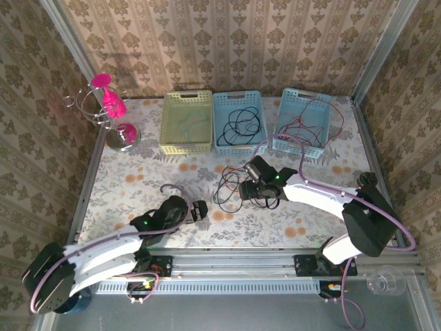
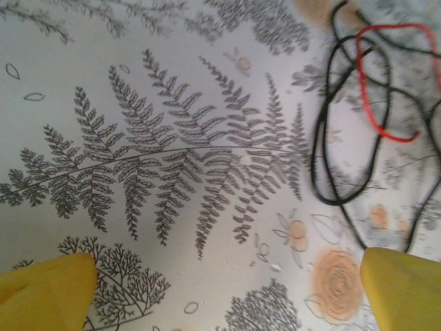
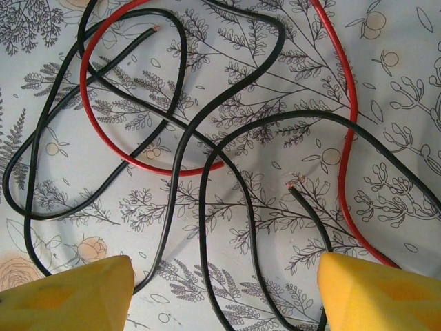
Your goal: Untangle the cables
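Left gripper [image 2: 227, 265], low in frame: jaws wide apart, nothing between them. Right gripper [image 3: 224, 265], lower centre: jaws apart over the tangle, gripping nothing. Cables [image 1: 226, 187] lie at frame centre on the table [image 1: 138, 179], thin red and black strands looped loosely across each other, 2 cut ends showing. Looks partly done: black wires in the middle basket [image 1: 238, 94], red ones in the right basket [image 1: 306, 92] at top. This 1 tangle is left.

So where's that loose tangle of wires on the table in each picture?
Top external: the tangle sits mid-table.
Left wrist: the tangle is in the top right corner.
Right wrist: the tangle spreads across the top and middle.
Shared landmark: the fern-and-flower tablecloth under it.
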Controlling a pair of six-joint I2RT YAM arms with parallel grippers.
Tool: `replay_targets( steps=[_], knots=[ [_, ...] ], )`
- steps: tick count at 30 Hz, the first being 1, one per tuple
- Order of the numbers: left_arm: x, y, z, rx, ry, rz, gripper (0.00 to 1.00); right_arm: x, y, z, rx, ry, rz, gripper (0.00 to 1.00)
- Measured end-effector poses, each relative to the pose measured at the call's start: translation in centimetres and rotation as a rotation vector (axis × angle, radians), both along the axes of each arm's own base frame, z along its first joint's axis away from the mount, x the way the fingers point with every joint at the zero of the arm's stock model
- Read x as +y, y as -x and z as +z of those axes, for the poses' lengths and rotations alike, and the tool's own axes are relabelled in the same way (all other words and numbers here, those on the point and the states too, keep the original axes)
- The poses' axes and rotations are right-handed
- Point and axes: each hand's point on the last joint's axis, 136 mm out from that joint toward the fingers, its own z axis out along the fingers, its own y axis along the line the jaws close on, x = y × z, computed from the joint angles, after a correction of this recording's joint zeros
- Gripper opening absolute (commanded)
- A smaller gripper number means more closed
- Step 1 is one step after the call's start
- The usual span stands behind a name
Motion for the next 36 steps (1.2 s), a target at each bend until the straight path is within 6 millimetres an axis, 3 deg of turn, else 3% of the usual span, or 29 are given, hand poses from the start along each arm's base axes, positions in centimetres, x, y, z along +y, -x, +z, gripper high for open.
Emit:
replay_targets(
  steps=[10,18,23,26,30,36],
  knots=[
    [-2.2,-1.3,-1.3,0.03,-0.143,-0.002,1.0,1.6,-1.4,-1.3,0.018,-0.015,0.01,0.63],
    [-3.0,-1.3,-0.7,0.016,-0.106,-0.01,1.0,2.5,-2.4,-3.6,0.051,-0.002,0.012,0.49],
    [-3.5,-1.4,1.8,-0.035,-0.024,-0.016,1.0,2.7,-2.4,-4.0,0.057,-0.002,0.035,0.16],
    [-3.3,-1.3,2.6,-0.057,0.005,-0.013,1.0,2.8,-2.4,-4.0,0.056,-0.005,0.049,0.04],
    [-2.6,-1.1,2.8,-0.074,0.019,-0.002,1.0,2.9,-2.1,-2.4,0.028,-0.019,0.07,0.0],
    [-1.8,-0.9,3.2,-0.085,0.021,0.014,1.0,3.9,-0.7,3.2,-0.076,-0.086,0.122,0.0]
  ],
)
